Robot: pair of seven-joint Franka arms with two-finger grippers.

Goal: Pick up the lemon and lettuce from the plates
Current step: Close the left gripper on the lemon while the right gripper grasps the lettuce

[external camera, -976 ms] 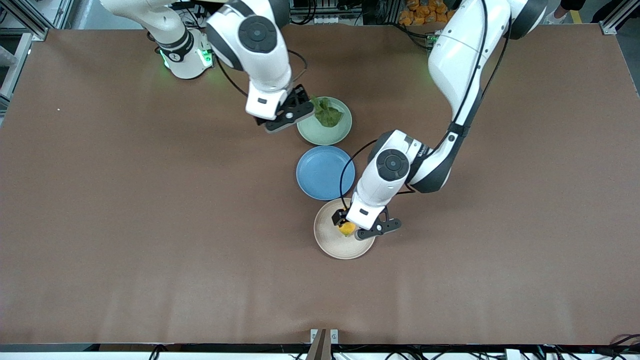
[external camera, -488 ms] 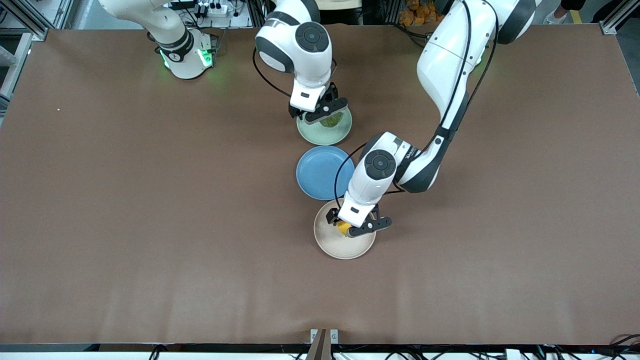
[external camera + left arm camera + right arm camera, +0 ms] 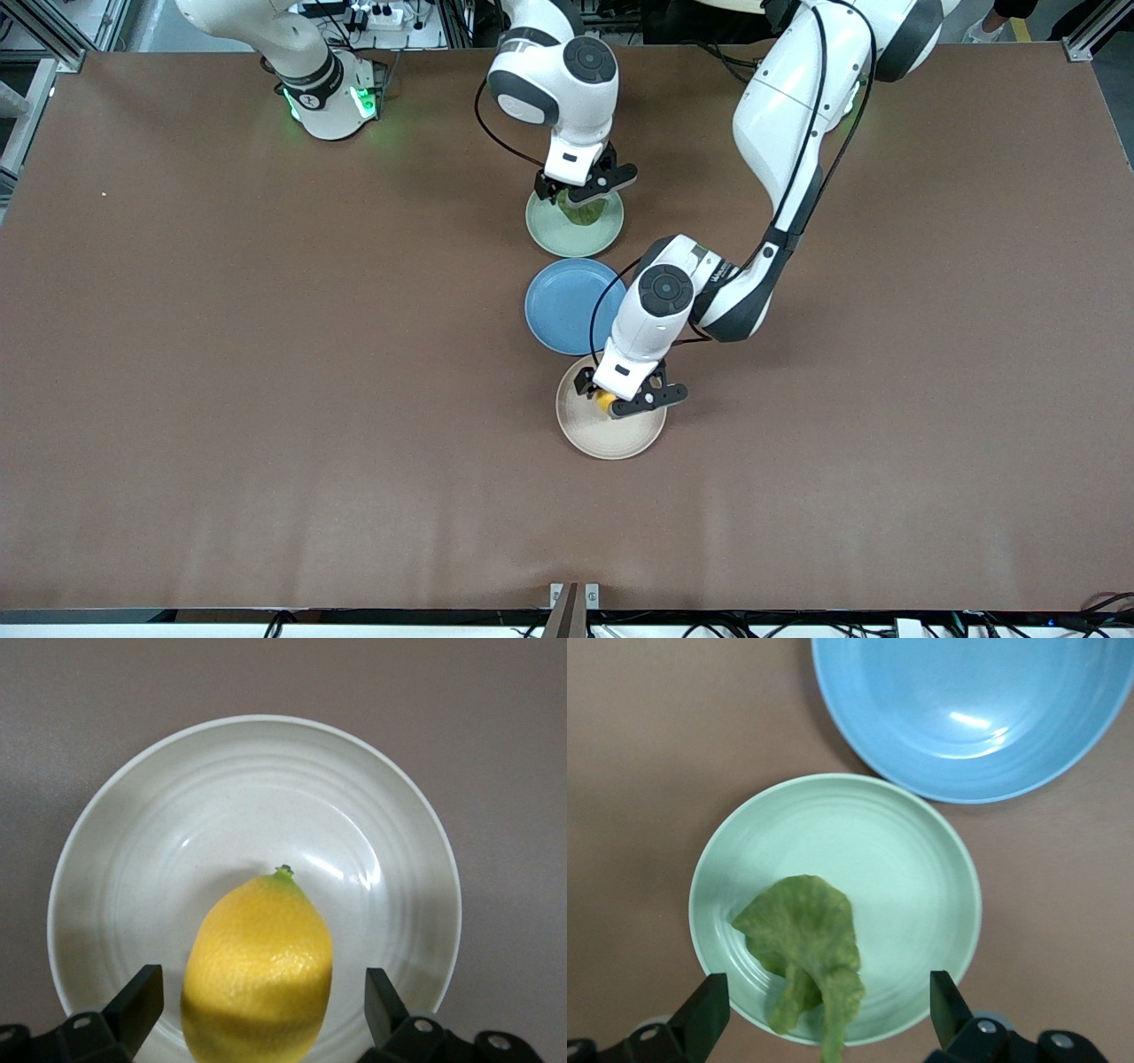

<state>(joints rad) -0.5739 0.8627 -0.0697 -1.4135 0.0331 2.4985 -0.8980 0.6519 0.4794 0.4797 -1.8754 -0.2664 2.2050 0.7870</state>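
The left claw is low over the beige plate, its fingers spread wide on either side of the lemon. There is a gap between each finger and the fruit, so nothing is gripped. The lemon lies on the plate, a little toward twelve o'clock of the plate's middle in the front view, with its nubbed tip pointing away from the wrist camera.

The right claw hangs over the mint green plate, at the twelve o'clock part of its rim. Its fingers are also fully apart and hold nothing. The lettuce lies between them on the plate, a wrinkled dark green leaf with one narrow end reaching toward the rim.

The three plates run in a line on the brown counter. The blue plate sits between the other two, just at six o'clock of the mint green one. The beige plate is nearest the front camera.
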